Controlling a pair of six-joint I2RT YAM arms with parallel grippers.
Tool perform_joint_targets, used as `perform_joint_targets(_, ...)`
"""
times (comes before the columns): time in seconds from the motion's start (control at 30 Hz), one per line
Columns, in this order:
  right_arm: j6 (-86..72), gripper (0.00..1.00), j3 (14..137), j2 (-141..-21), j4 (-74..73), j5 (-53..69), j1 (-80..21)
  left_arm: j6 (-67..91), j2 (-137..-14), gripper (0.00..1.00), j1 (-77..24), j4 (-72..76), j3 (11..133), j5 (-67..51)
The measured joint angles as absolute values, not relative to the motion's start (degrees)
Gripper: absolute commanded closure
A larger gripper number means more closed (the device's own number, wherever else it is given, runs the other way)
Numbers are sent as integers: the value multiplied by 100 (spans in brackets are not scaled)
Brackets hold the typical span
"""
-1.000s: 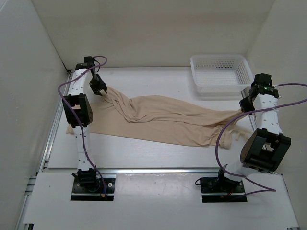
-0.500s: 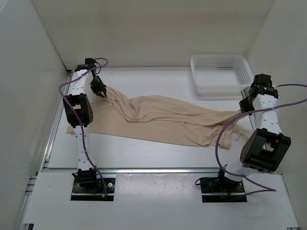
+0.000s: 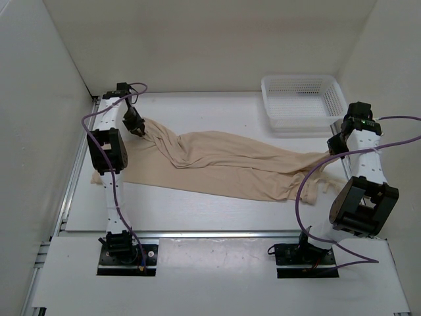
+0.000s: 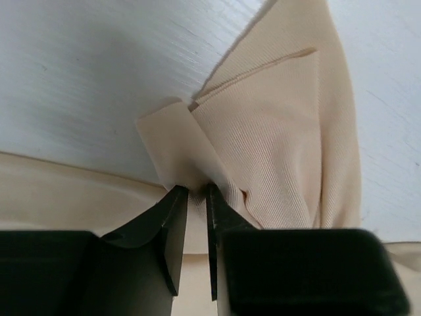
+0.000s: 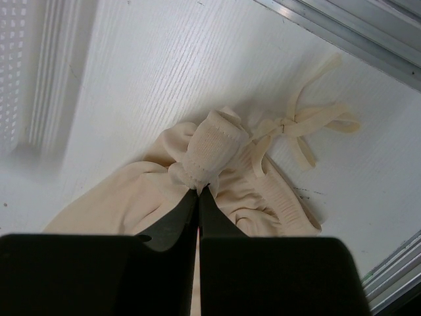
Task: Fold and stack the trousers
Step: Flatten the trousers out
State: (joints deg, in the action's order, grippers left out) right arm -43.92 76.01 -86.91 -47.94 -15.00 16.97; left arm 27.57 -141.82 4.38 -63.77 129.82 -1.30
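The beige-tan trousers lie stretched out across the table from left to right. My left gripper is at the far left, shut on a folded leg end. In the left wrist view, that cloth runs down between the left gripper's narrow black jaws. My right gripper is at the right end, mostly hidden under its wrist. The right wrist view shows the right gripper shut on a bunched piece of ribbed waistband. The drawstring lies loose beside it.
A white mesh basket stands at the back right, and its wall shows in the right wrist view. A metal rail runs along the near table edge. White walls close in the left, back and right sides.
My left gripper's jaws have narrowed on the leg end and its wrist has turned slightly. The cloth has barely moved. The right arm has not moved.
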Motion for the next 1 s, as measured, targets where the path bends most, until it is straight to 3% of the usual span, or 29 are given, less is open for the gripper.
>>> perform_joint_targets(0.1, -4392, 100, 7592, -8691, -4794, -1494, 1697, 2744, -14317, 72, 438, -6379, 12982, -130)
perform_joint_targets(0.13, -4394, 100, 7592, -8691, -4794, -1490, 1697, 2744, -14350, 78, 447, -6383, 12982, -130)
perform_joint_targets(0.17, -4394, 100, 7592, -8691, -4794, -1487, 1697, 2746, -14361, 90, 460, -6381, 12982, -130)
perform_joint_targets(0.43, -4394, 100, 7590, -8538, -4810, -1483, 1697, 2724, -14156, 90, 561, -6445, 12980, -54)
perform_joint_targets(1.0, -4303, 100, 8125, -7773, -5247, -1581, 1874, 2727, -11343, 90, 1793, -6410, 13034, -137)
